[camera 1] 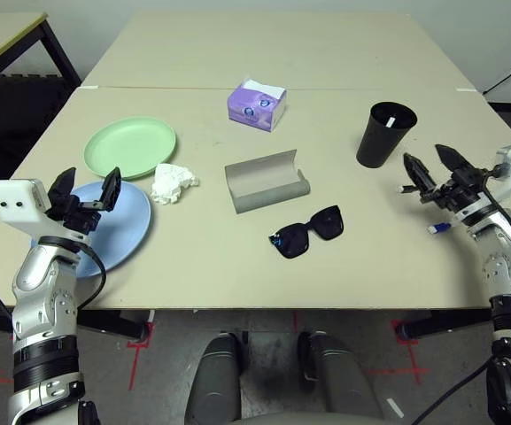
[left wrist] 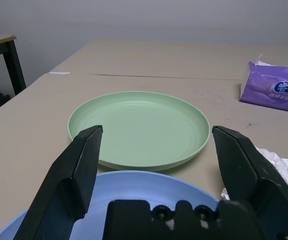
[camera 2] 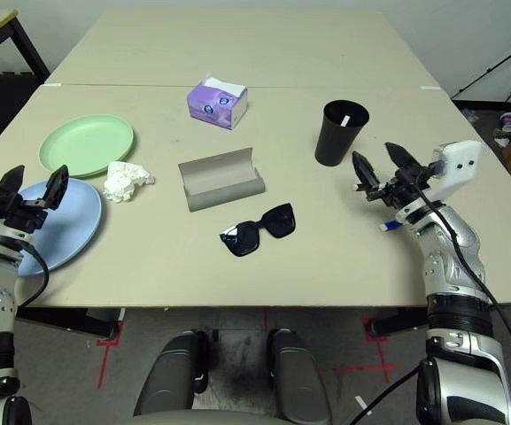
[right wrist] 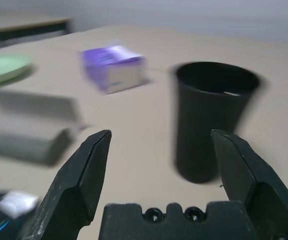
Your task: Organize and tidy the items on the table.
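A pale green plate point(camera 1: 129, 146) lies at the left of the table point(camera 1: 220, 274), with a light blue plate point(camera 1: 113, 235) just in front of it. My left gripper point(camera 1: 85, 188) hovers open over the blue plate's near-left part. Crumpled white tissue point(camera 1: 173, 182) lies beside the plates. The grey glasses case point(camera 1: 266, 180) stands open mid-table, and black sunglasses point(camera 1: 307, 231) lie in front of it. My right gripper point(camera 1: 434, 166) is open and empty at the right, just right of a black cup point(camera 1: 384, 135). A black pen point(camera 1: 439, 228) and a blue one lie below that gripper.
A purple tissue box point(camera 1: 257, 104) stands at the back centre. Something white shows inside the black cup. A second table point(camera 1: 273, 44) adjoins the far edge. Bare tabletop runs along the front edge and between the case and the cup.
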You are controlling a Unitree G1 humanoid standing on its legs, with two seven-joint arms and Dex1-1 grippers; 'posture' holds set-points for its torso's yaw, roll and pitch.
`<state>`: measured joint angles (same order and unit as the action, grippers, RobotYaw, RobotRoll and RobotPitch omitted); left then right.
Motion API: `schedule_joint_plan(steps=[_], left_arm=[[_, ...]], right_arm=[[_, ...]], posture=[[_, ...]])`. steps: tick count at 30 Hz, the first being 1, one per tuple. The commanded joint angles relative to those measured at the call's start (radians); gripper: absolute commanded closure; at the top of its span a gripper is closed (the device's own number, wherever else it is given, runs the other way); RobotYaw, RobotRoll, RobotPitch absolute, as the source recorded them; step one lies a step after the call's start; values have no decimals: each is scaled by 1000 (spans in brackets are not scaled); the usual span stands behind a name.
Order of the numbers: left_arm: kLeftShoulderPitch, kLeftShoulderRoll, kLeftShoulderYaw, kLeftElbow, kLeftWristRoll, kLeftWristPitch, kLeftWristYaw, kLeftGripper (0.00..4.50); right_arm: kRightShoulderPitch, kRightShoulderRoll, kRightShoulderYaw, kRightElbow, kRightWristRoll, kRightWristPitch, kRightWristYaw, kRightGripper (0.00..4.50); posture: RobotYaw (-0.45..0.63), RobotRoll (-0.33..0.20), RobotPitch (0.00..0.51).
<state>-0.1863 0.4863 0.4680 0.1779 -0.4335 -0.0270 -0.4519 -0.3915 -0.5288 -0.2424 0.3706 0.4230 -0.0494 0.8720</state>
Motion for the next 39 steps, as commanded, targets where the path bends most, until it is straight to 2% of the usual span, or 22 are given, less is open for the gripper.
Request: schedule_joint_plan(steps=[1, 11, 24, 29, 31, 39], left_arm=[[9, 4, -11, 2, 10, 8, -6, 0], [22, 4, -14, -8, 8, 13, -6, 0], [54, 25, -3, -40, 1, 33, -14, 0], [75, 103, 4, -73, -26, 77, -96, 0], [80, 161, 12, -82, -51, 116, -157, 0], [39, 308, 69, 17, -80, 208, -232, 0]], right_arm=[[-17, -32, 44, -2, 6, -17, 142, 75], [-98, -71, 137, 48, -20, -45, 401, 75], [-109, -30, 169, 82, -57, -123, 446, 75], [-115, -33, 177, 51, -50, -107, 471, 75], [-117, -31, 179, 44, -49, -103, 472, 75], [-99, -16, 201, -10, -42, -81, 470, 75]], posture=[[-24, 0, 97], [-8, 0, 107], [14, 0, 118], [26, 0, 127], [29, 0, 128], [32, 0, 135]])
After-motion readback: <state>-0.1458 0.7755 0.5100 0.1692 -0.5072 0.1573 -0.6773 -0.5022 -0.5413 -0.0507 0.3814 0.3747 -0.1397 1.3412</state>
